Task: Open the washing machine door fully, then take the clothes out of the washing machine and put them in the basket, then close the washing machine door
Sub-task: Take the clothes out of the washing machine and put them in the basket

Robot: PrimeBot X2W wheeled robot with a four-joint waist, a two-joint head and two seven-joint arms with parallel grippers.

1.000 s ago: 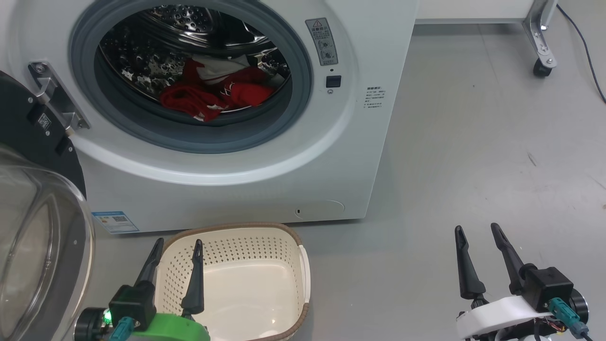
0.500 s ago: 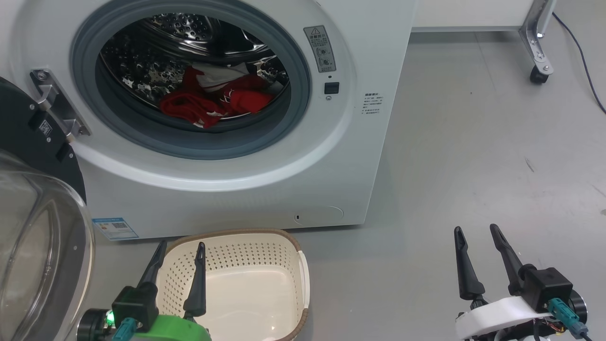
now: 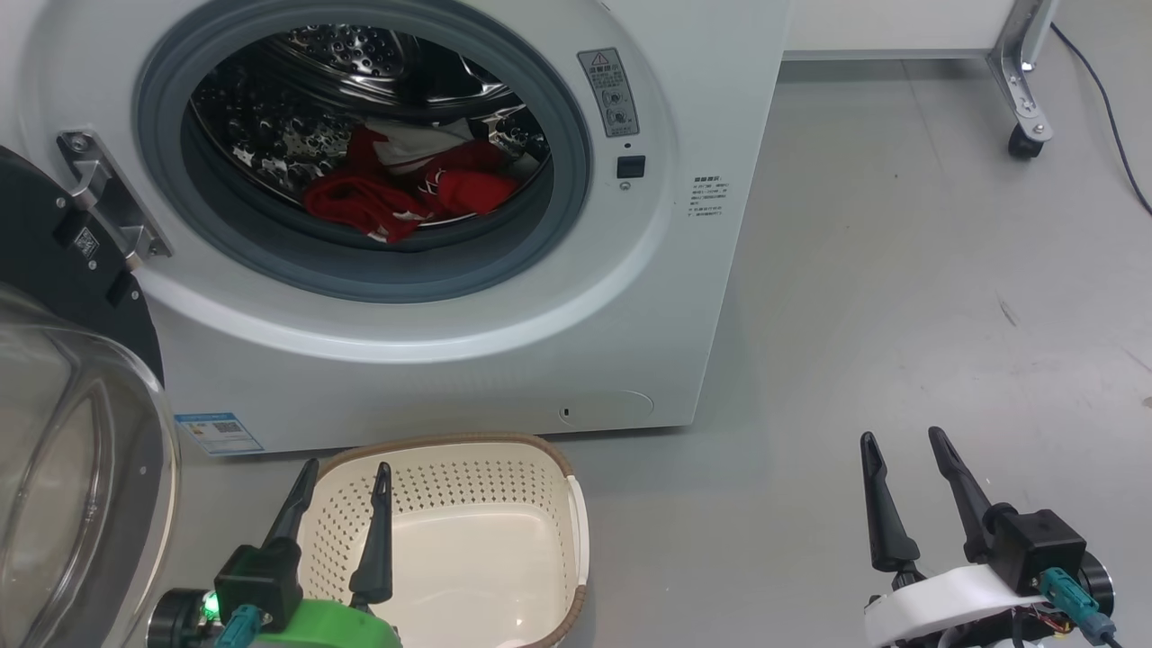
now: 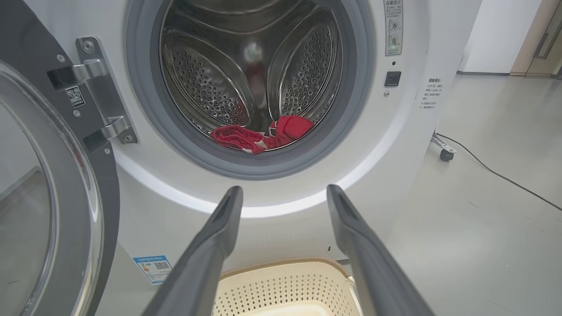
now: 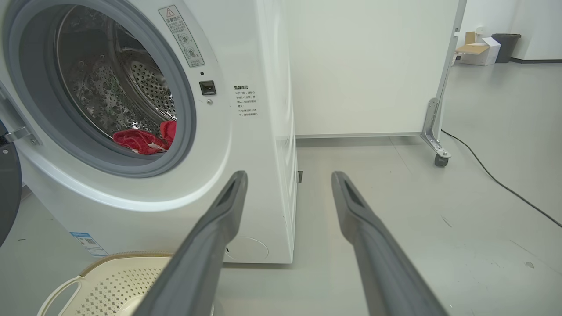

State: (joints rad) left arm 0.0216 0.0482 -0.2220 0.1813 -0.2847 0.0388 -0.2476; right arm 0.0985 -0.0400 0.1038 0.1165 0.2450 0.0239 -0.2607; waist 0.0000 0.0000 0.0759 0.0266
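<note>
Where the washing machine (image 3: 702, 297) stands, grey floor (image 3: 900, 270) carries a black cable (image 5: 500, 186).

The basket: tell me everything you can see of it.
The basket is a small cream plastic tub, rounded rectangular, its walls perforated, with a brown woven-look rim and a pale side handle. It stands upright and empty on the grey floor, just in front of the washing machine. The open left end effector hangs over its left side; whether it touches cannot be told.
</note>
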